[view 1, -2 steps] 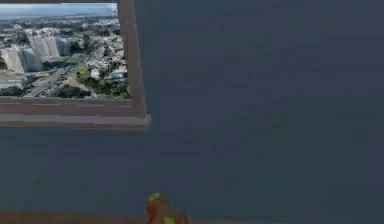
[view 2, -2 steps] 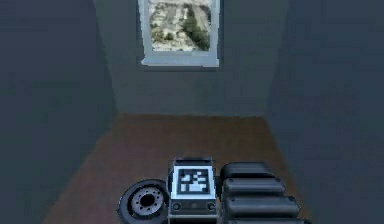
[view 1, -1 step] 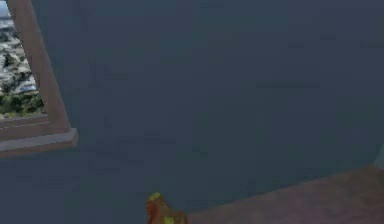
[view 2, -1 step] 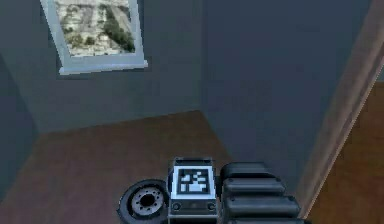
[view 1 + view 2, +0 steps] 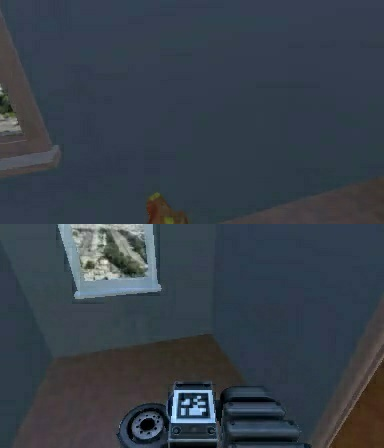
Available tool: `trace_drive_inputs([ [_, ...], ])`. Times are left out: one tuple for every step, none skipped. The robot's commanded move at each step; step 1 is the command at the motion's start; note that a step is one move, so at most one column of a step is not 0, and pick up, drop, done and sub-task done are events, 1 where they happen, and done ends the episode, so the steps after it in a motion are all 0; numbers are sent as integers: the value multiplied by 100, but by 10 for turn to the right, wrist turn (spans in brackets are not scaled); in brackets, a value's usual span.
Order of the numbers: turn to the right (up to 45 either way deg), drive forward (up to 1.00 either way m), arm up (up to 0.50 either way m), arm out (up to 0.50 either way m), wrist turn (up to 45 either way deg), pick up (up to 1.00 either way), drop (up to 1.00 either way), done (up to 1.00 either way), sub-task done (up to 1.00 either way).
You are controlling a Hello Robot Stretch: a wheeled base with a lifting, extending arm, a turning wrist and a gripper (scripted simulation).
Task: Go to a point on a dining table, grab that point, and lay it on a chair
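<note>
A small red and yellow-green blob point(image 5: 160, 210) sits at the forward view's bottom edge, a little left of the middle. It is too small to name, and I cannot tell whether it is the thing the task wants, nor what it stands on. To its right, in the bottom right corner, runs a brown strip point(image 5: 335, 208); whether it is floor or a tabletop cannot be told. Behind both rises a plain blue-grey wall point(image 5: 220, 90). At that view's left edge is a window point(image 5: 12, 120) with a pale frame and sill.

In the arm side view, the arm point(image 5: 258, 419), a dark ribbed bar, lies at the bottom edge right of the middle. Just left of it stands a white square with black marks point(image 5: 193, 406), and left of that a dark round part that seems to be the gripper point(image 5: 145, 427). Its fingers cannot be made out, so I cannot tell whether they grasp anything. Brown floor point(image 5: 100, 389) runs out to a corner of two blue-grey side walls point(image 5: 280, 294). A second window point(image 5: 112, 254) is set high in the left one. A tan upright strip point(image 5: 365, 384) follows the right edge.
</note>
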Motion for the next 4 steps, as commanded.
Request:
trace_drive_inputs([
  [-450, 0, 0, 0, 0, 0, 0, 0, 0],
  [0, 45, 0, 0, 0, 0, 0, 0, 0],
  [-450, 0, 0, 0, 0, 0, 0, 0, 0],
  [-390, 0, 0, 0, 0, 0, 0, 0, 0],
])
